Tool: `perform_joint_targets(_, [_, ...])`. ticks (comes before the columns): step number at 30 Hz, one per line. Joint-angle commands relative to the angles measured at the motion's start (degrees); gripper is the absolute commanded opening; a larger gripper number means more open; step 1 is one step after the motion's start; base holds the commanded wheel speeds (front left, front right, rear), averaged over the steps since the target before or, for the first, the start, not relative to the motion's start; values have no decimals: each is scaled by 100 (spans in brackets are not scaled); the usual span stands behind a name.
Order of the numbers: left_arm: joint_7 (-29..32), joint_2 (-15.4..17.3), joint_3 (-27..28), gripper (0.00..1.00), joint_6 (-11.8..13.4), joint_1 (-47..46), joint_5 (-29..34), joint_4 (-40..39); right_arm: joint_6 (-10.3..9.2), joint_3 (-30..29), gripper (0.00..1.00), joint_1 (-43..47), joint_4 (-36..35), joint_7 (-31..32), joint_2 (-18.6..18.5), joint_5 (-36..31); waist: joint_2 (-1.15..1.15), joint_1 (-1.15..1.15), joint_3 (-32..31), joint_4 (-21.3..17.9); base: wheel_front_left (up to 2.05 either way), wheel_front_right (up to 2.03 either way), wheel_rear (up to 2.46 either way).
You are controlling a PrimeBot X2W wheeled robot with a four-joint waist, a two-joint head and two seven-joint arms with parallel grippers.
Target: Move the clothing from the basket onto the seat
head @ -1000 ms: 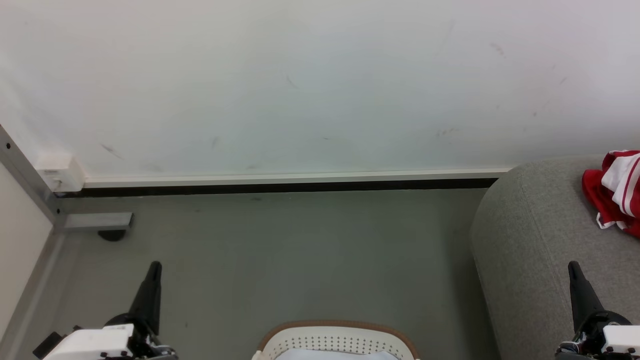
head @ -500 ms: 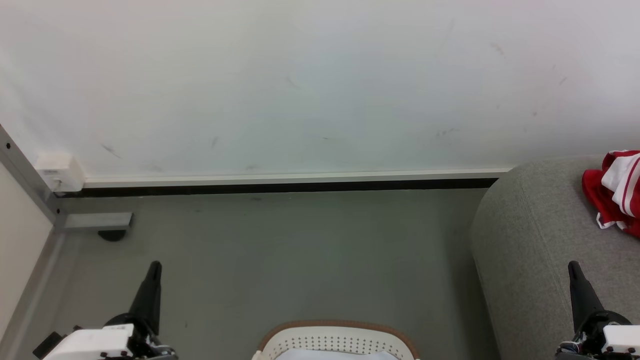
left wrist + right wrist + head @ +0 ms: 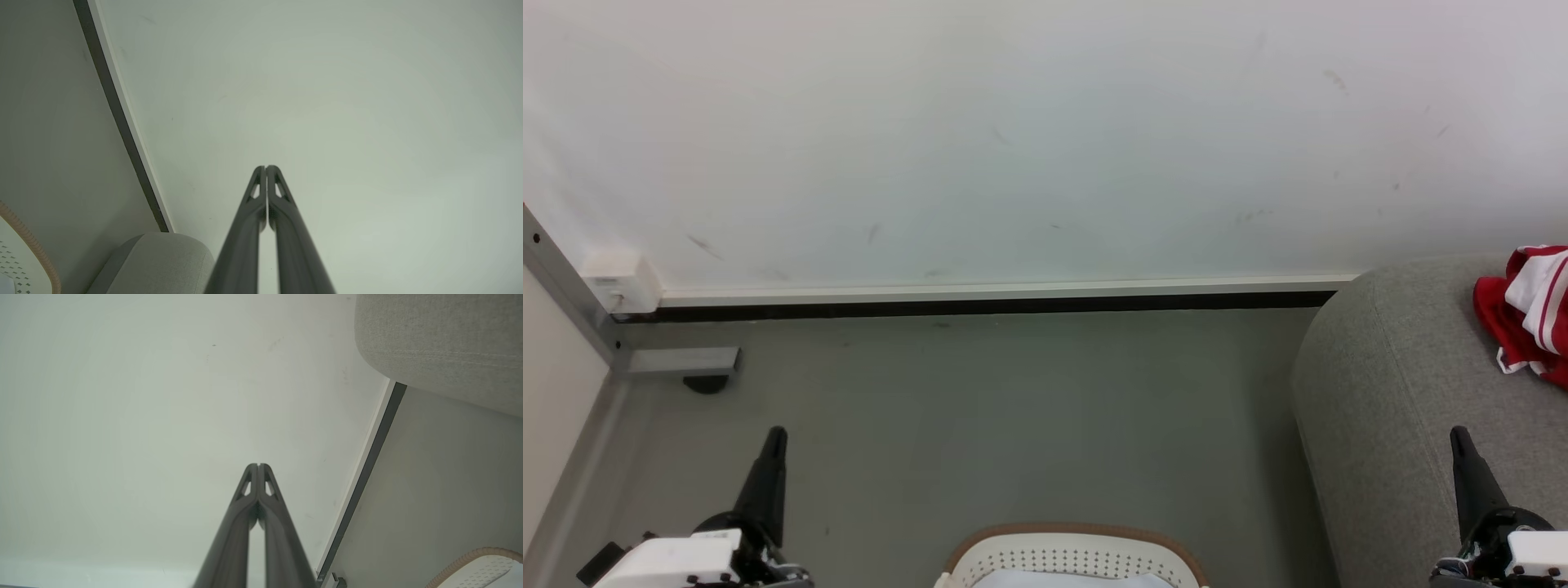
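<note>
At the bottom centre of the head view the basket (image 3: pixel 1078 532) is showing its brown rim and perforated wall, while the left gripper (image 3: pixel 776 434) at lower left and the right gripper (image 3: pixel 1459 433) at lower right are pointing up the frame, each closed tight on nothing. Farther up, at the right edge, the clothing (image 3: pixel 1523 318) is lying bunched on the seat (image 3: pixel 1396 384), and the grey floor (image 3: pixel 1013 408) is running back to the white wall (image 3: pixel 1013 139).

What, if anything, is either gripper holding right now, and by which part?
Nothing is held: the left gripper and right gripper both have jaws shut and empty, clear of the bright red fabric clothing.
</note>
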Motion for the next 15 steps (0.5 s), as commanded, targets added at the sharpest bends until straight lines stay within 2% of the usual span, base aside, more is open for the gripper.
perform_joint_targets(1, [25,11,15,0,-7,-51,-69,-15,-12,9,0,-58,-15,-16,-37,30,0,0,0,0,0,0,0])
perform_joint_targets(15, [25,11,15,0,-7,-51,-69,-15,-12,33,0,-54,-17,-32,-56,52,0,0,0,0,0,0,0])
